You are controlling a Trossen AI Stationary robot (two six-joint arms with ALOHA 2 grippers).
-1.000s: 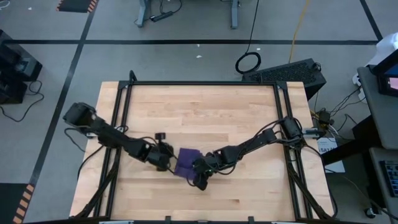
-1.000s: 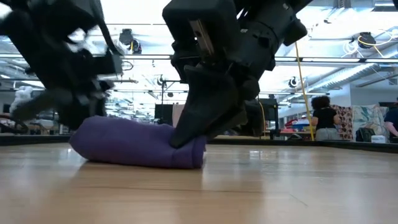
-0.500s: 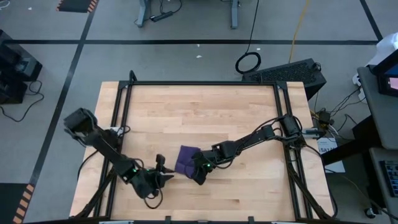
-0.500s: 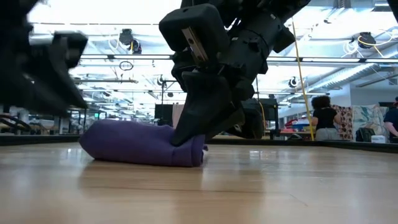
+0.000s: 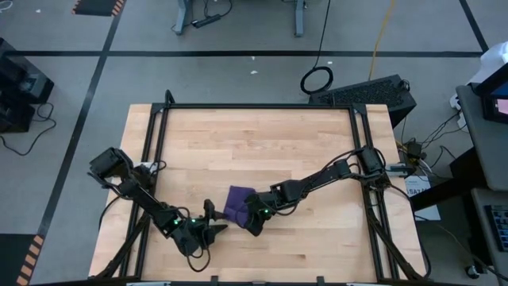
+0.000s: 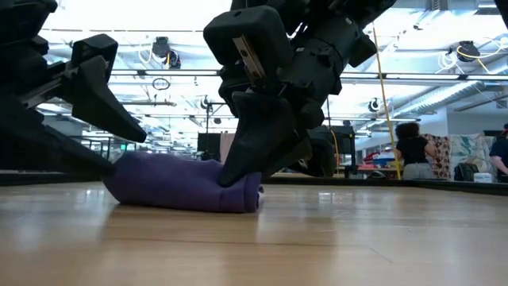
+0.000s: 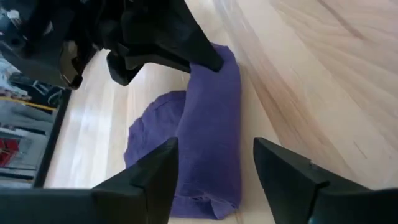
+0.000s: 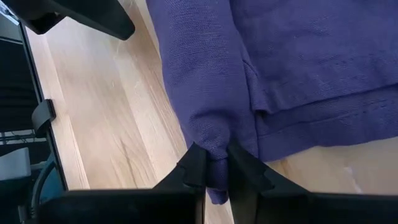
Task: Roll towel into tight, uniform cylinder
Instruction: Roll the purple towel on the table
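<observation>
Roughly mid-front on the pale wooden table [image 5: 254,135], the small purple soft cloth towel [image 5: 236,204] lies partly rolled, a flat flap not yet wound in, with the right gripper [image 8: 212,165] pinching the roll's end and the left gripper [image 7: 211,171] spread empty just beside it.

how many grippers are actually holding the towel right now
1. The right gripper is shut on one end of the rolled purple towel. The left gripper is open and clear of the towel's other end, holding nothing.
</observation>
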